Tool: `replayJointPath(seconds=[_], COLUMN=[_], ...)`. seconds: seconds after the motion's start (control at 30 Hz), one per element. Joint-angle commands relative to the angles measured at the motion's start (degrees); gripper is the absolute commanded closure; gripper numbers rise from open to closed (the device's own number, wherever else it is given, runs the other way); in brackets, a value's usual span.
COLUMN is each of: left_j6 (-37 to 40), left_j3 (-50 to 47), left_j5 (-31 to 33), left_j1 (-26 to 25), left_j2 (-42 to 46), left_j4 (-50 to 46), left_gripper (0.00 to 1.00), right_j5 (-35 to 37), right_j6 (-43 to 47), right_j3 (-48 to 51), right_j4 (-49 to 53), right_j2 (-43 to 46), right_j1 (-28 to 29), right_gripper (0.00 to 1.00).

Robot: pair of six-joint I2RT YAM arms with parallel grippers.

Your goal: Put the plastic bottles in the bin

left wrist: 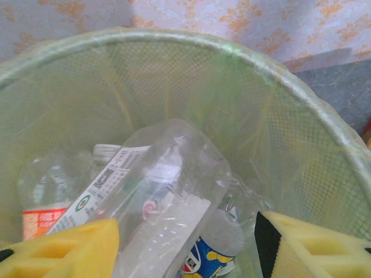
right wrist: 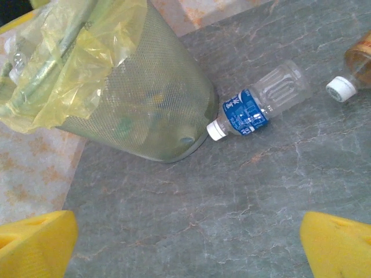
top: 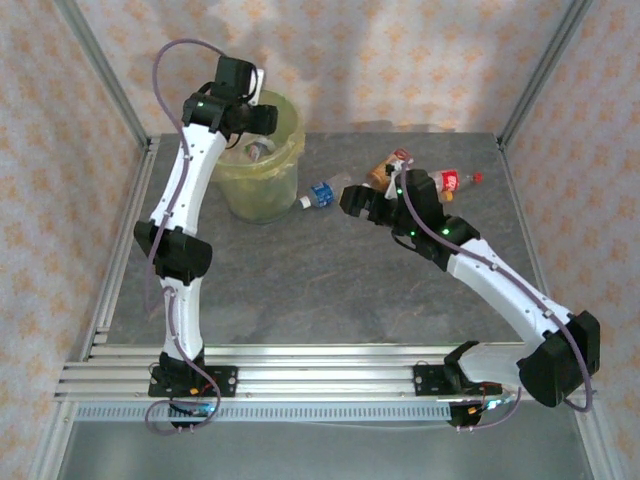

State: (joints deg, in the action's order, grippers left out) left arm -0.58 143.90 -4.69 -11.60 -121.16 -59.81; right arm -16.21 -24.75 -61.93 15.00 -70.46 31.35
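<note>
A grey mottled table is shown, with the bin stood at its rear left. A blue-labelled bottle is laid just beside the bin's base, an amber bottle and a red-labelled bottle farther right.

One bin stands on one table, and at least four bottles lie outside it: a blue-labelled bottle, a brown bottle, a red-labelled bottle and an orange-capped bottle. Looking down into the bin I count at least four more: a big clear bottle, an orange-labelled bottle, a white-capped bottle and a blue-and-yellow-labelled bottle, though the heap may hide others. There are two arms, the left arm and the right arm
</note>
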Motion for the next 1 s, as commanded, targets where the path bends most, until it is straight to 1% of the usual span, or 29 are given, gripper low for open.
replayJointPath(seconds=[0.0, 0.13, 0.17, 0.27, 0.4, 0.5, 0.6, 0.67, 0.77, 0.97], left_j6=[-2.4, -4.0, -4.3, -5.6, -8.1, -10.4, -13.4, -15.5, -17.9, -20.5], left_j3=[0.4, -3.2, -4.4, -8.4, -16.5, -25.3, -34.1, -39.8, -46.1, -54.3], left_j5=[4.6, 7.4, 8.7, 12.4, 14.9, 15.3, 14.9, 13.9, 13.7, 14.7], left_j1=[0.7, 0.6, 0.6, 0.6, 0.6, 0.6, 0.6, 0.6, 0.6, 0.6], left_j2=[6.6, 11.4, 14.3, 18.6, 25.7, 32.2, 38.6, 42.8, 47.5, 54.3], left_j4=[-1.9, 0.3, 1.0, 2.8, 5.7, 9.3, 12.8, 15.2, 16.9, 18.0], left_gripper=[0.34, 0.32, 0.32, 0.32, 0.3, 0.23, 0.12, 0.01, 0.0, 0.0], right_j5=[3.4, 7.2, 7.8, 9.0, 9.3, 9.2, 10.4, 10.9, 12.1, 14.2], right_j6=[0.8, -0.3, -0.6, -2.0, -4.3, -5.8, -7.4, -8.5, -10.1, -12.7], right_j3=[-2.6, -5.5, -6.5, -9.2, -13.9, -17.0, -20.0, -22.2, -25.4, -32.7], right_j4=[2.6, 6.2, 6.9, 7.9, 9.0, 9.1, 9.8, 10.3, 11.0, 13.2], right_j2=[-0.8, -3.5, -4.5, -7.7, -13.3, -18.2, -23.2, -26.6, -31.7, -41.8], right_j1=[0.1, 0.1, 0.1, 0.0, 0.0, 0.1, 0.1, 0.1, 0.1, 0.0], right_gripper=[0.01, 0.01, 0.01, 0.01, 0.01, 0.01, 0.01, 0.01, 0.01, 0.01])
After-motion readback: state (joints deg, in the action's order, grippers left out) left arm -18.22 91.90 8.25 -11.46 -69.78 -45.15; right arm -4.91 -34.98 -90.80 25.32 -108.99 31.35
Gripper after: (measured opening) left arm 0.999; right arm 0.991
